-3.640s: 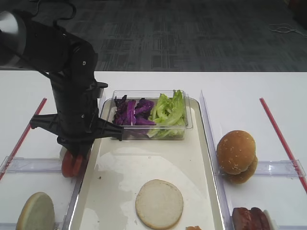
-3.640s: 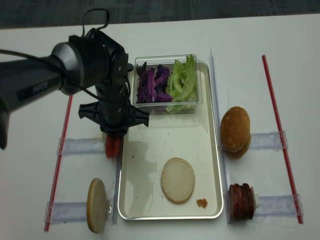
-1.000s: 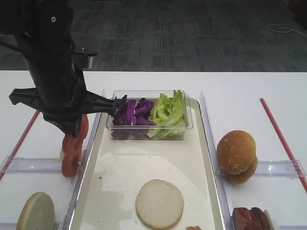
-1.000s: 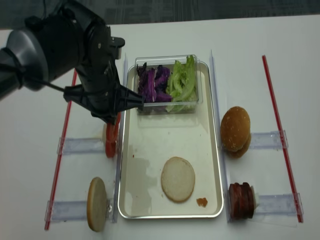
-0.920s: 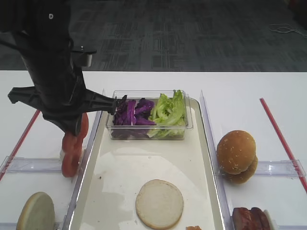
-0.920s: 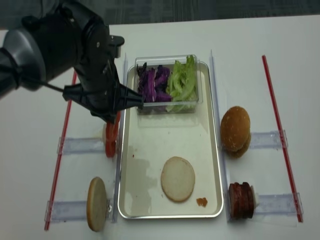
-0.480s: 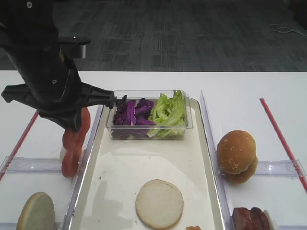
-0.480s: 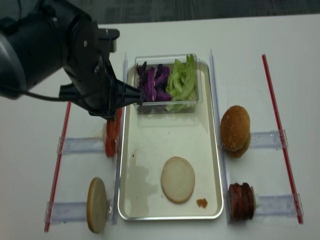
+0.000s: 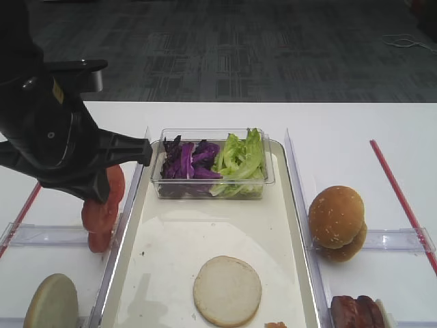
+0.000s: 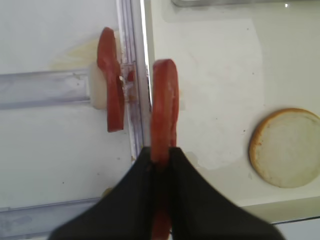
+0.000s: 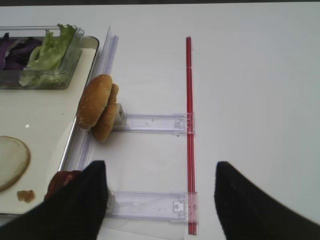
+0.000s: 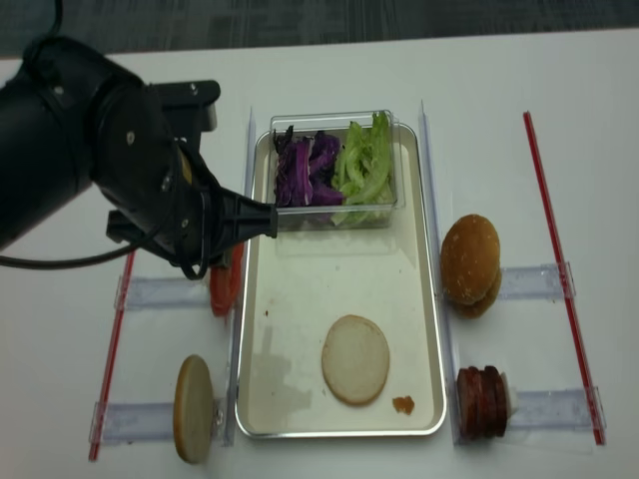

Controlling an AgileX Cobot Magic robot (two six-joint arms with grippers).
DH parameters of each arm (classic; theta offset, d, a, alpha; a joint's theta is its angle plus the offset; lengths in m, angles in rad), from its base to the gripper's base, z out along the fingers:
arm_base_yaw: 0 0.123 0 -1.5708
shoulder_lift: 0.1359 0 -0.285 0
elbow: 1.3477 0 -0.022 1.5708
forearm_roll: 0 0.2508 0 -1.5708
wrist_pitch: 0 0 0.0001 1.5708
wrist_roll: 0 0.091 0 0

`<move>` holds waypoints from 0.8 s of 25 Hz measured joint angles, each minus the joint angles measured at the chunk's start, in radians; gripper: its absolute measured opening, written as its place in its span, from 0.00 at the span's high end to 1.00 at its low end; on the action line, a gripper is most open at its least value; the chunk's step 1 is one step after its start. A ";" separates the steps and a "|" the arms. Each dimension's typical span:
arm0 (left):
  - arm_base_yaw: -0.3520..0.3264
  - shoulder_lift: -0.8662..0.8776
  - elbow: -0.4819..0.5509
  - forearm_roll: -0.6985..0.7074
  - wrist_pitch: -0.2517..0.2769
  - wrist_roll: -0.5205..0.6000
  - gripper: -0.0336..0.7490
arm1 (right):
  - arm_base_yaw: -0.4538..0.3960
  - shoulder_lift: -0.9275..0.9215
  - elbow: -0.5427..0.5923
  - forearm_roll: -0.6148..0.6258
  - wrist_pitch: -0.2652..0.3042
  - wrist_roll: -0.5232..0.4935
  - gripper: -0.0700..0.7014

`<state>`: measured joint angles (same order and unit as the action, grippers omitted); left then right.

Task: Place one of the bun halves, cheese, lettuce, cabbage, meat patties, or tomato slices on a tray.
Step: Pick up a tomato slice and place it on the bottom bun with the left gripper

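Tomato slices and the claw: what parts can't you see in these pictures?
- Left claw: partly hidden behind the arm's body in both high views; the left wrist view also shows it, shut on a tomato slice.
- That slice's lower part: covered by the fingers there.
- Remaining tomato slices: partly hidden by the arm in the high views, but the left wrist view shows them.
- Meat patties: cut off by the bottom edge.

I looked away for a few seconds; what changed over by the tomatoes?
The left gripper has lifted one thin red tomato slice off the stand, held on edge between shut fingers, above the long off-white tray's rim. The remaining tomato slices, pale bun half and clear salad box stayed put.
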<state>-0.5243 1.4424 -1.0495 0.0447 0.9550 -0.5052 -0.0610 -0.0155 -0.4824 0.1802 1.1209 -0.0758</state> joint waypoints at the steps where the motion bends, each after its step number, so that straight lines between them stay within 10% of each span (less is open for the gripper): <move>1: 0.000 -0.009 0.011 -0.014 -0.007 0.002 0.87 | 0.000 0.000 0.000 0.000 0.000 0.000 0.30; 20: 0.000 -0.126 0.171 -0.173 -0.116 0.086 0.87 | 0.000 0.000 0.000 0.000 -0.002 -0.002 0.30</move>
<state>-0.5243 1.3162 -0.8784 -0.1286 0.8395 -0.4191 -0.0610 -0.0155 -0.4824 0.1802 1.1186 -0.0776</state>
